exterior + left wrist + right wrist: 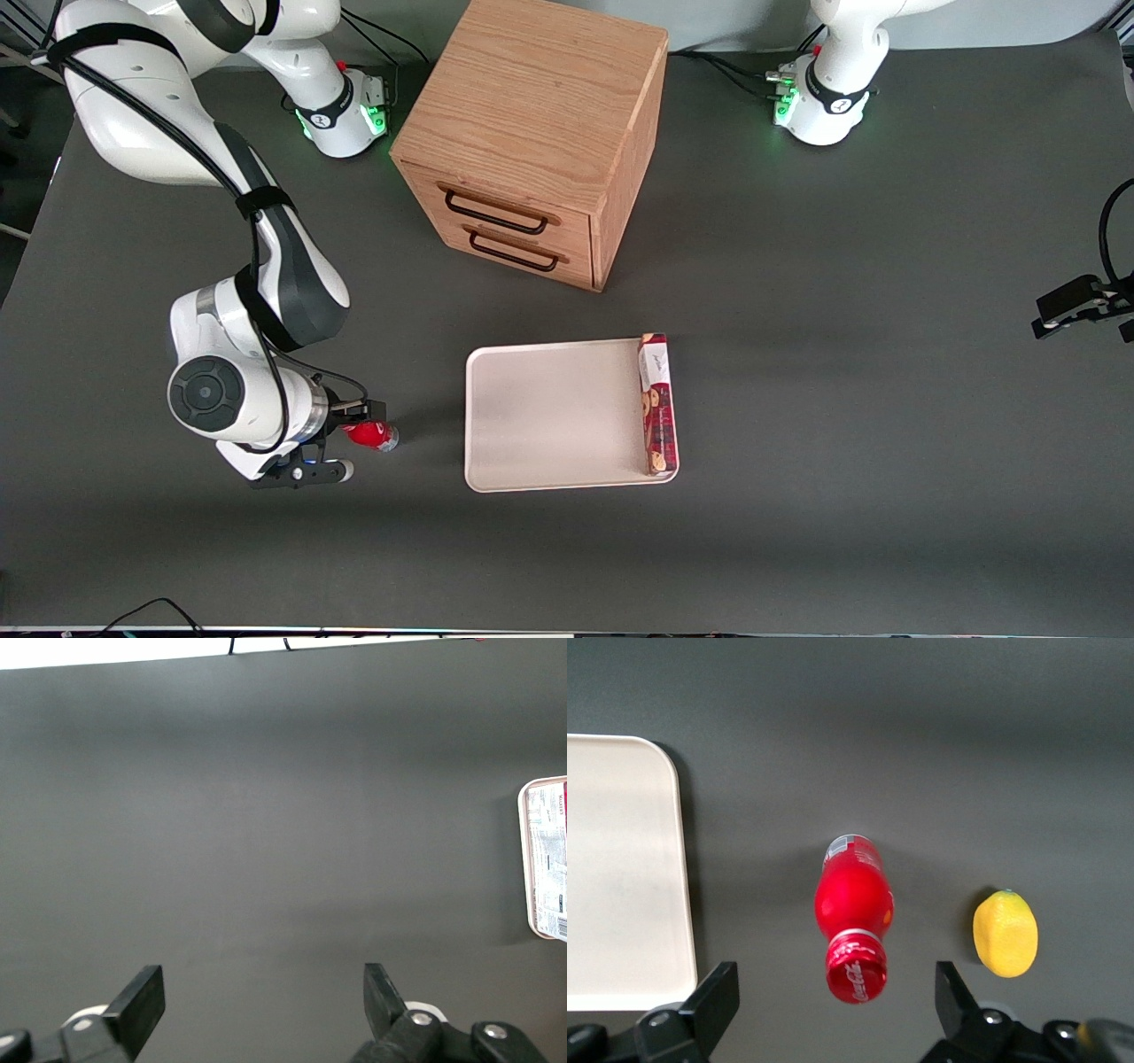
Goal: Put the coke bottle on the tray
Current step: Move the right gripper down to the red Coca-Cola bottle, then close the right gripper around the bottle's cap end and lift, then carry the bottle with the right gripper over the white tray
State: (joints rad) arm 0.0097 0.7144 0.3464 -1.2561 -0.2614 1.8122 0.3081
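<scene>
One spread gripper hovers above the upright coke bottle; closing off-centre could topple it toward the nearby lemon, away from the tray.

Coke bottle: red cap and body, white script. Tray: cream-white. Lemon: yellow. Cookie box: red, white panel. Drawer cabinet: oak grain, black handles. Counter: dark grey. Hand: black fingers.
</scene>
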